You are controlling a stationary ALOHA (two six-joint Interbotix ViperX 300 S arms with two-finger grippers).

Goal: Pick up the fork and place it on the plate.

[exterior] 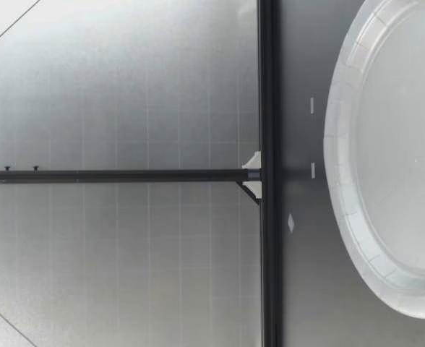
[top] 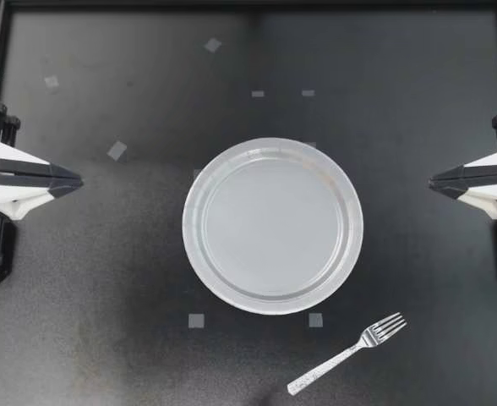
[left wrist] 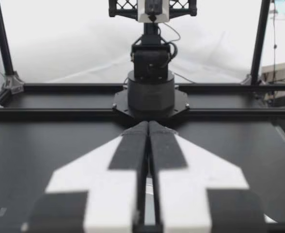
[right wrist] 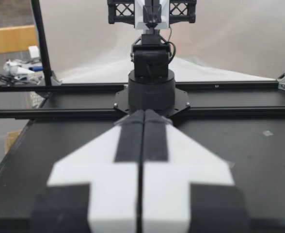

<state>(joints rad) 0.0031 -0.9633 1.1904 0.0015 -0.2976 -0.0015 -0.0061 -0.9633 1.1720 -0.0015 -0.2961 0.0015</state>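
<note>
Top view is the only one that shows you the fork [top: 347,353]. It lies flat on the table [top: 105,279], off the plate [top: 191,227] and not touching it, on the right arm's side. It's slim and silvery with a speckled handle, lying at a slant with the tines pointing up and to the right.

The plate is round, pale grey-white and sits mid-table with nothing on it. Same view puts the left tool [top: 78,180] and right tool [top: 433,182] at opposite edges, well apart from everything, tips pointing in at each other.

Low view gives you the plate's rim [exterior: 340,144] up close, shallow and faintly fluted, paper-like, plus the black frame rail [exterior: 267,87] behind it. No fork and no arms in there.

Left wrist view shows the left tool [left wrist: 149,127] pressed together with only a hairline slit, nothing between the fingers. Right wrist view shows the right tool [right wrist: 143,114] the same way, pinched closed on nothing. Both are white wedges with black strips, each looking across the matte black table at the other arm's chunky black base.

A few small pale tape squares [top: 117,150] dot the table.
</note>
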